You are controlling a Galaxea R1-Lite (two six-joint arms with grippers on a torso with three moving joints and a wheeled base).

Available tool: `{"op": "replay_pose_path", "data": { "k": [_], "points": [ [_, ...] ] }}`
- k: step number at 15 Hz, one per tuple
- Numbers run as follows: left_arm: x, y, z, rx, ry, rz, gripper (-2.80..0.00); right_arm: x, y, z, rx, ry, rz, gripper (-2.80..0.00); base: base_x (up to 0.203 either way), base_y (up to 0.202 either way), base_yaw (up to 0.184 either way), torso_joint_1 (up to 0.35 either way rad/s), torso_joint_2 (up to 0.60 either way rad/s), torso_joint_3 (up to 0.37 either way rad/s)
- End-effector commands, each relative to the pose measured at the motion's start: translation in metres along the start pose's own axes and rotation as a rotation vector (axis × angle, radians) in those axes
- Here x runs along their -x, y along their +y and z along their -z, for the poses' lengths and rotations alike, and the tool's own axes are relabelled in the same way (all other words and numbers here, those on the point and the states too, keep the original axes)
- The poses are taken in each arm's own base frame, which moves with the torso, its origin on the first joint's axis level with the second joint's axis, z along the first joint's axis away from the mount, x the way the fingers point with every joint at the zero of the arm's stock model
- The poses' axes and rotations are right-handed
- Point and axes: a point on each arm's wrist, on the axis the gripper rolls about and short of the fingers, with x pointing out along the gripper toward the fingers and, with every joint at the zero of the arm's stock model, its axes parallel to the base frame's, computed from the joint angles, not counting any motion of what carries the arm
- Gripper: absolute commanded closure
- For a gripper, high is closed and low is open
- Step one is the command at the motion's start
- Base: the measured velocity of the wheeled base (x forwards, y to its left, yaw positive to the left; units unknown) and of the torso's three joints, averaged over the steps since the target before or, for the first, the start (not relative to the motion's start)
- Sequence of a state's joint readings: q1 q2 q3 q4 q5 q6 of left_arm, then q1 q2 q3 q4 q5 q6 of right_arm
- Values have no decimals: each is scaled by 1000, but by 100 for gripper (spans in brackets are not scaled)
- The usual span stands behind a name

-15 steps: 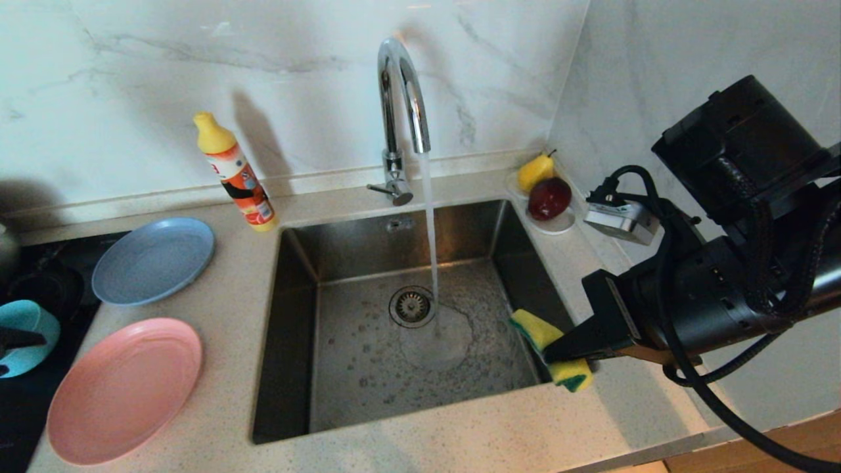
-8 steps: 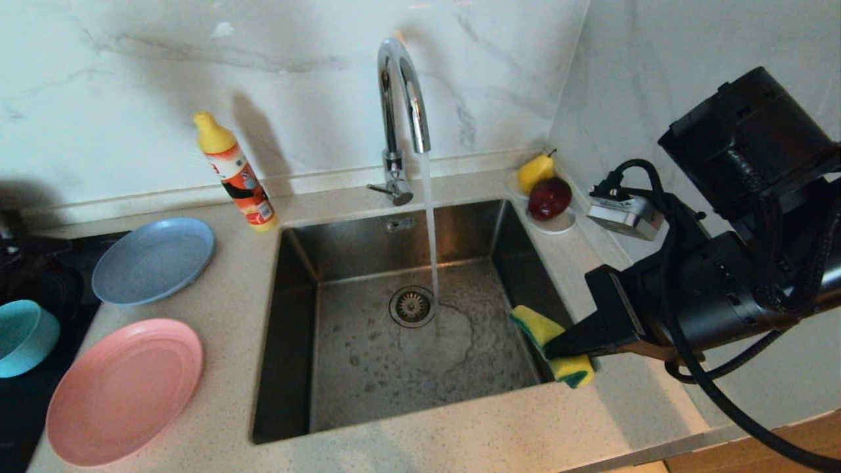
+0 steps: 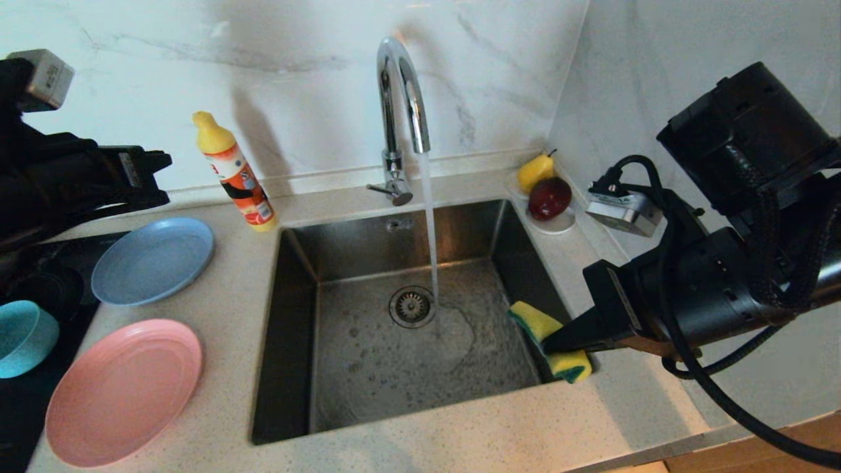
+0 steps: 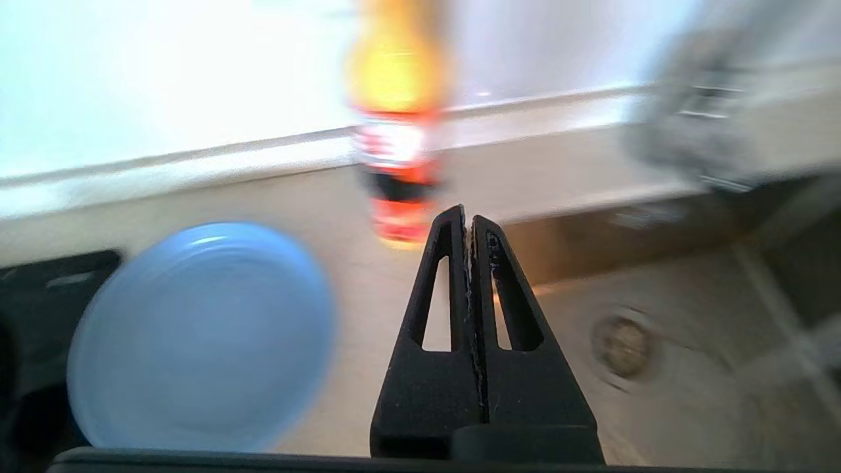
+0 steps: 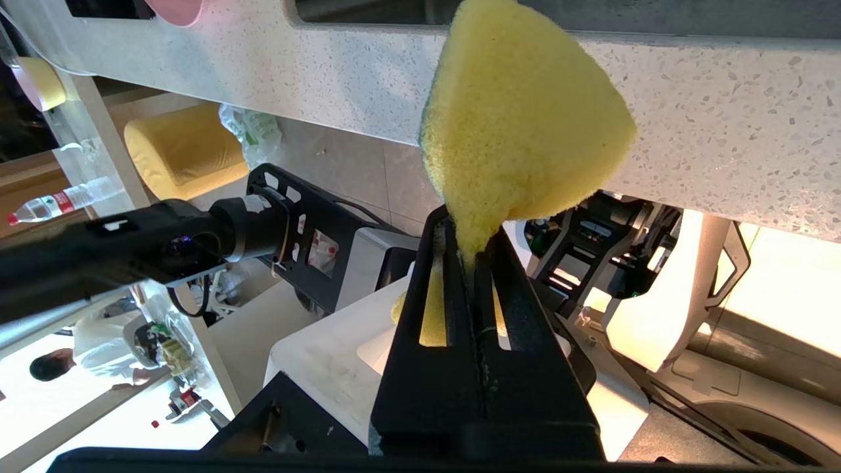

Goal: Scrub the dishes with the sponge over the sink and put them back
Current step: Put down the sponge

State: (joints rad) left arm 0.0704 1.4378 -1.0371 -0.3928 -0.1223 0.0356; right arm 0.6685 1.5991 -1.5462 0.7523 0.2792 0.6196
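Note:
My left gripper (image 3: 161, 176) hangs shut and empty above the counter's back left, over the light-blue plate (image 3: 152, 260). In the left wrist view its fingertips (image 4: 466, 217) meet, with the blue plate (image 4: 197, 335) below to one side. The pink plate (image 3: 123, 390) lies nearer the front and the teal bowl (image 3: 23, 338) sits on the dark hob at the far left. My right gripper (image 3: 558, 341) is shut on the yellow-and-green sponge (image 3: 535, 322) at the sink's right rim; the sponge (image 5: 519, 125) bulges out past the right gripper (image 5: 468, 236). Water runs from the tap (image 3: 401, 98) into the sink (image 3: 368, 374).
An orange detergent bottle (image 3: 236, 174) with a yellow cap stands between the blue plate and the sink. A white saucer (image 3: 558, 226) with a pear and a dark red fruit sits in the back right corner. The drain strainer (image 3: 411, 306) lies mid-basin.
My left gripper has moved away from the teal bowl on the hob, shut, and risen to the back left above the blue plate. The right arm and sponge have stayed put.

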Motion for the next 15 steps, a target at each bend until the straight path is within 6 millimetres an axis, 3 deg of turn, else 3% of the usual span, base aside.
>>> {"op": "replay_pose_path", "data": {
  "k": [1,4,6,8,11,13,15],
  "points": [
    [82,-18,-16,-30,-141,30,0,-1,-1,0,-5,7,3,0,0,0,0,0,0,0],
    [177,-25,1,-45,-262,-33,0,-1,0,0,-7,6,4,0,0,0,0,0,0,0],
    [229,-28,35,-43,-279,-85,0,1,-1,2,-6,5,3,0,0,0,0,0,0,0],
    [264,-30,75,-46,-263,-113,0,3,-1,3,-4,1,2,0,0,0,0,0,0,0],
    [289,-34,153,-59,-153,-123,0,4,-1,4,-4,1,3,0,0,0,0,0,0,0],
    [280,-35,205,-75,-17,-119,0,5,-1,4,-1,-1,1,0,0,0,0,0,0,0],
    [276,-36,217,-78,8,-115,0,7,1,5,6,-6,-6,0,0,0,0,0,0,0]
  ]
}}
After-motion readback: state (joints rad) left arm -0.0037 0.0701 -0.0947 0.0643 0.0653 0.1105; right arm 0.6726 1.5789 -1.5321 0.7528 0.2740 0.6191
